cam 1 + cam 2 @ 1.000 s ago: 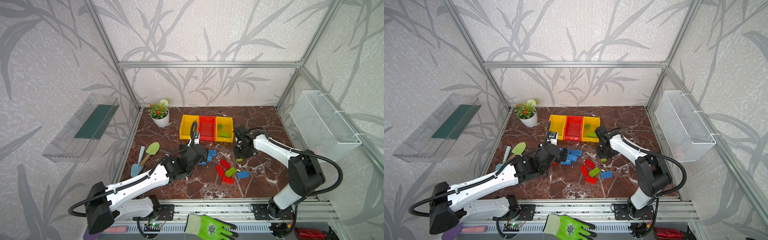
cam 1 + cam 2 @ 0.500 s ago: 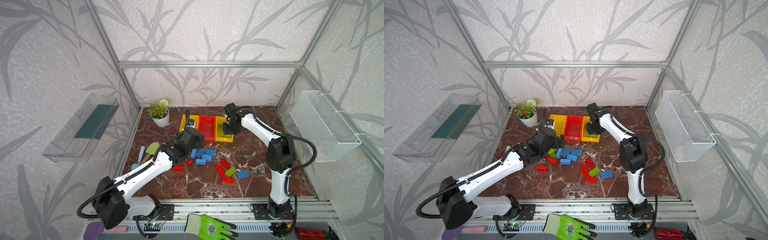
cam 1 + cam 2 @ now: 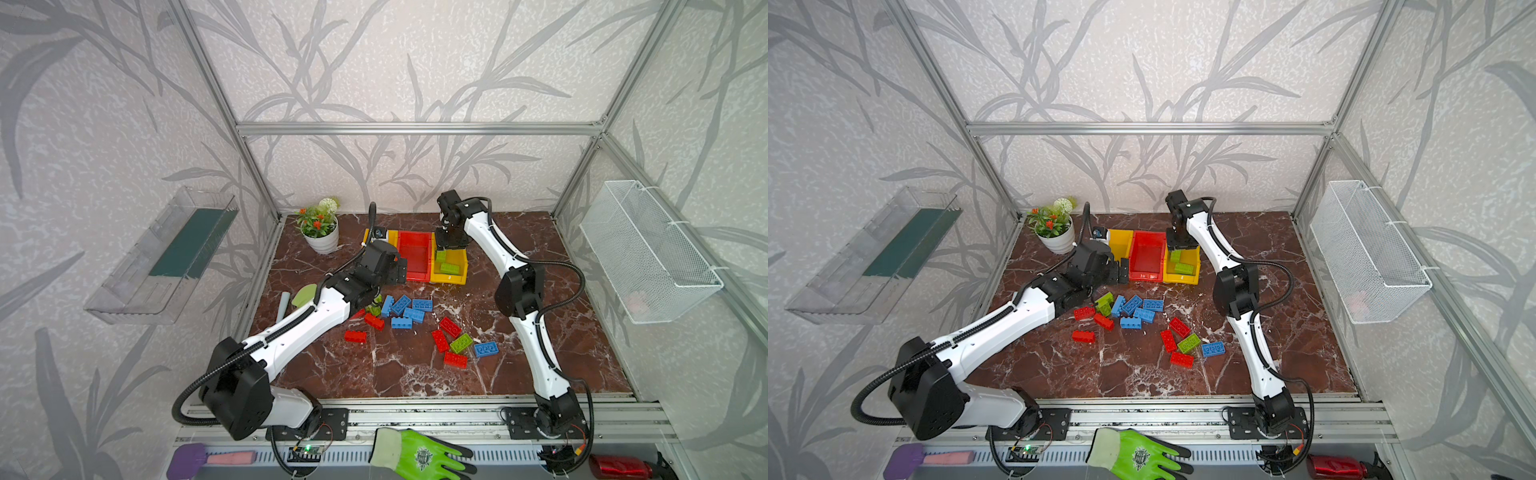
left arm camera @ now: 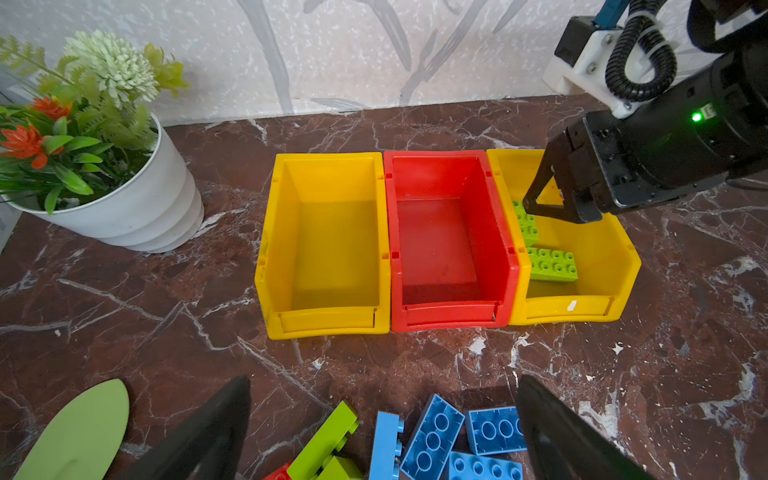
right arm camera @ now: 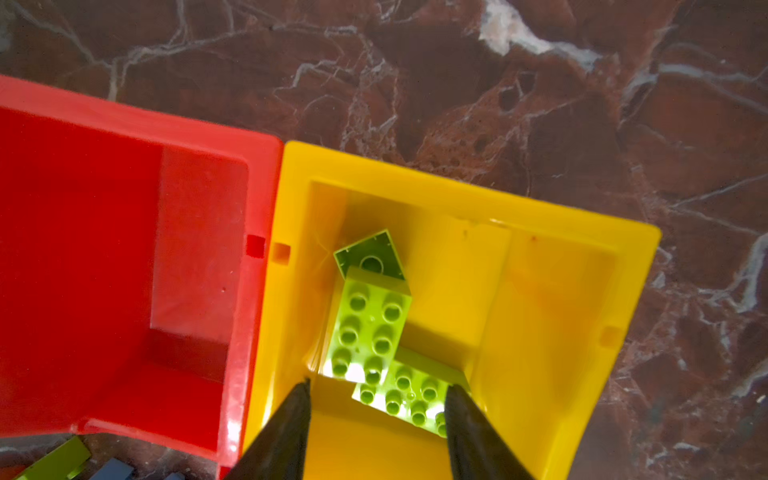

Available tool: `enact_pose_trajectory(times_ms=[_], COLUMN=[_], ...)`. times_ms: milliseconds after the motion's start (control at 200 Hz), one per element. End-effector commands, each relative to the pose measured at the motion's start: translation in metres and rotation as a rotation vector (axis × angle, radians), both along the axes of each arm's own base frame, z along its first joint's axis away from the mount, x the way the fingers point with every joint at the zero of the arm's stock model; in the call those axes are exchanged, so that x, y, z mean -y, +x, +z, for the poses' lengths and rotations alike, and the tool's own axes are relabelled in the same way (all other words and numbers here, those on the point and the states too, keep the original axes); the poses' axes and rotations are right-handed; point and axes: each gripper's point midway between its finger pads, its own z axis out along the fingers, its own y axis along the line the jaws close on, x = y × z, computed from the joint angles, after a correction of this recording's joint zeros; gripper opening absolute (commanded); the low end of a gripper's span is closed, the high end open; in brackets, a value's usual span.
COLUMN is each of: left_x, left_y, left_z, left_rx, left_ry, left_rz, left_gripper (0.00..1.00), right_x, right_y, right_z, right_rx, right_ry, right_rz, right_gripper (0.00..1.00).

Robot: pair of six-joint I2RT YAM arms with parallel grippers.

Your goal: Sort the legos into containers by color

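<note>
greens begun, reds and blues all left to sort

your right claw [image 5: 378,384] hangs over the right yellow bin [image 5: 457,178], spread and pinching nothing. the green bricks [image 5: 370,324] lie inside that bin, one tilted against the wall on the red bin's side. the red bin [image 4: 451,158] in the middle and the left yellow bin [image 4: 324,157] are both bare. your left claw [image 4: 384,380] is spread wide and empty, high over the pile just near of the bins. out on the counter [image 3: 374,374] the blue bricks [image 3: 405,309] cluster in the middle. red bricks [image 3: 440,340] are scattered left and right of them, and a loose green brick [image 3: 461,343] sits among the right-hand reds. i'd call this an early stage: one color is started and most pieces are unsorted.
</note>
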Motion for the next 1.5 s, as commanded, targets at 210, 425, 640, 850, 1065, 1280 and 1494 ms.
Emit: enact_pose_trajectory(times_ms=[210,425,640,850,1065,1280,1494], left_x=[0.015,0.023,0.029,0.023,-0.002,-0.022,-0.034], left_y=[0.007,-0.014,-0.060,-0.110,-0.142,-0.157,-0.162], left_z=[0.010,0.011,0.005,-0.005,-0.010,-0.015,-0.016], left_rx=[-0.002,-0.009,-0.001,0.004,0.028,0.035,0.042], left_ry=[-0.059,-0.131,-0.124,-0.128,-0.155,-0.169,-0.176], left_rz=[-0.038,-0.064,-0.081,-0.067,-0.024,0.011,0.027], left_gripper=[0.99,0.99,0.99,0.99,0.99,0.99,0.99], right_x=[0.020,0.027,0.032,0.032,0.040,0.035,0.028], right_y=[-0.045,-0.113,-0.202,-0.270,-0.305,-0.314,-0.315], right_z=[0.031,0.040,0.013,-0.009,-0.033,-0.043,-0.051], right_rx=[-0.065,-0.047,-0.132,-0.168,-0.183,-0.184,-0.174], right_ry=[-0.032,0.038,0.064,0.041,0.081,0.081,0.061], right_rz=[0.019,0.040,0.065,0.153,0.199,0.272,0.292], right_gripper=[0.59,0.60,0.66,0.76,0.82,0.86,0.86])
